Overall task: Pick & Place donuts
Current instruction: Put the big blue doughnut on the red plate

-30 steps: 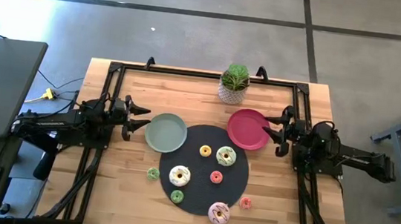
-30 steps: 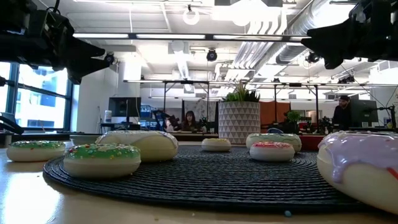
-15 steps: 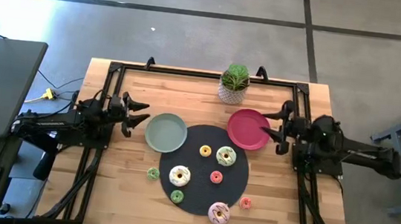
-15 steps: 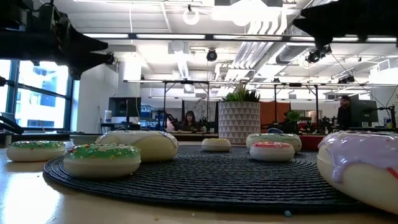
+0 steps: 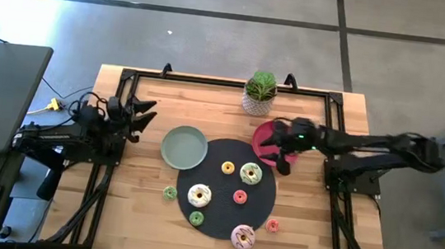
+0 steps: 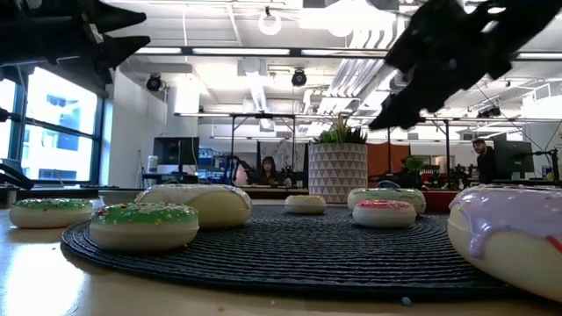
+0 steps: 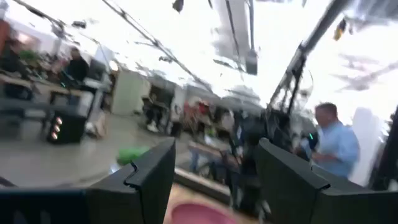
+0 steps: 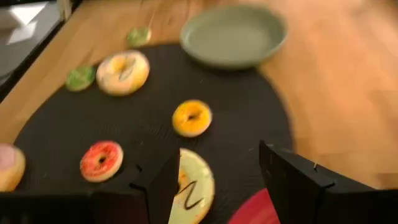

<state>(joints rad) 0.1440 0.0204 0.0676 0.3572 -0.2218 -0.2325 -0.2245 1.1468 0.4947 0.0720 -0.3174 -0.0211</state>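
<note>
Several toy donuts lie on or beside a round black mat (image 5: 228, 189): a pale green one (image 5: 250, 174), a white one (image 5: 199, 195), a pink one (image 5: 243, 237), and small yellow (image 5: 228, 168), red (image 5: 240, 197) and green (image 5: 196, 218) ones. My right gripper (image 5: 275, 158) hovers open over the left rim of the pink-red plate (image 5: 277, 143). In its wrist view the gripper (image 8: 214, 180) stands above the pale green donut (image 8: 196, 186). My left gripper (image 5: 152, 110) waits open near the table's left edge, left of the sage plate (image 5: 184, 147).
A potted plant (image 5: 260, 93) stands at the far edge, behind the pink-red plate. A small green donut (image 5: 170, 192) and a pink-red one (image 5: 272, 226) lie on bare wood off the mat. A black frame (image 5: 123, 89) rims the table. People show in the room behind.
My right arm has reached out from the table's right side toward the middle, over the pink-red plate and toward the mat, tipping its fingers downward. My left gripper has drawn back toward the left edge and tipped upward. No donut has moved.
</note>
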